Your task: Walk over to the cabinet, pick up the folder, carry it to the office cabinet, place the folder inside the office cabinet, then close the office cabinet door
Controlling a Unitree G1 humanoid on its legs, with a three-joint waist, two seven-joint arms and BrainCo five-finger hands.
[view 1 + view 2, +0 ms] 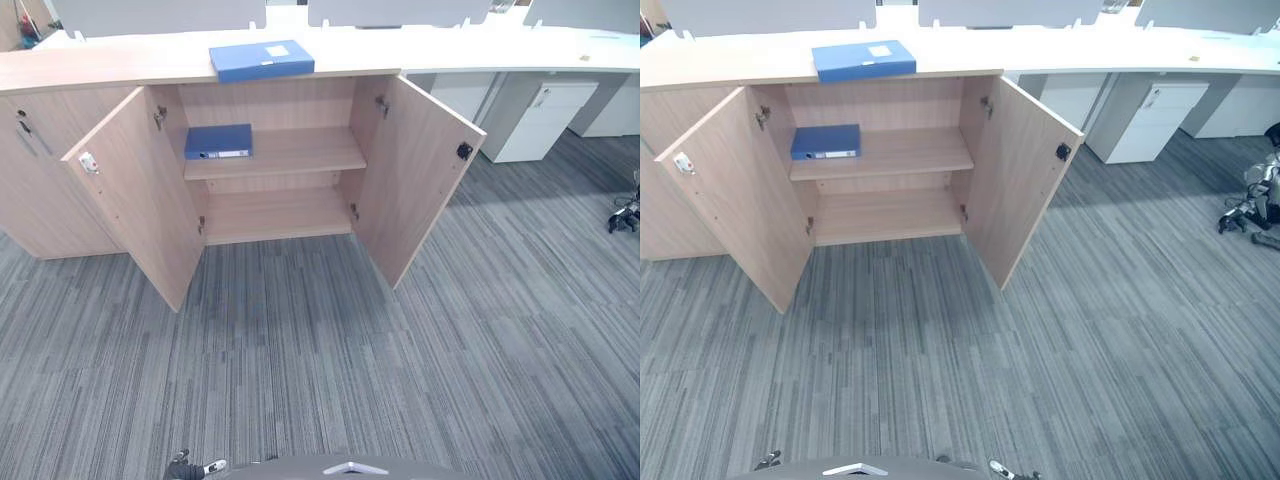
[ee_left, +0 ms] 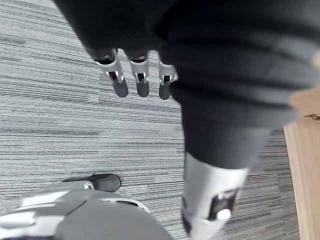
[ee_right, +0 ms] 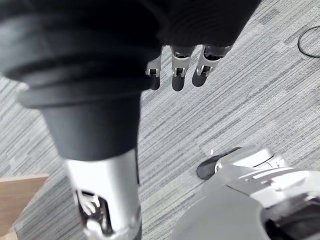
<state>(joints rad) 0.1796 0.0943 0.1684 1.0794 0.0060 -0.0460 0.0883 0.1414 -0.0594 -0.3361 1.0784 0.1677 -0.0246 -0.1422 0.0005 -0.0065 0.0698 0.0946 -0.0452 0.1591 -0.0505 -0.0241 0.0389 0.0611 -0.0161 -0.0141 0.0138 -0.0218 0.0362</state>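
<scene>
Left hand, right hand hang loose-fingered, empty; best walk squarely towards the folder atop the cabinet, twelve o'clock.

Grey striped carpet covers the floor. A long pale desk spans the far side, with white screens along its back edge and a white drawer unit beneath its right part.
</scene>
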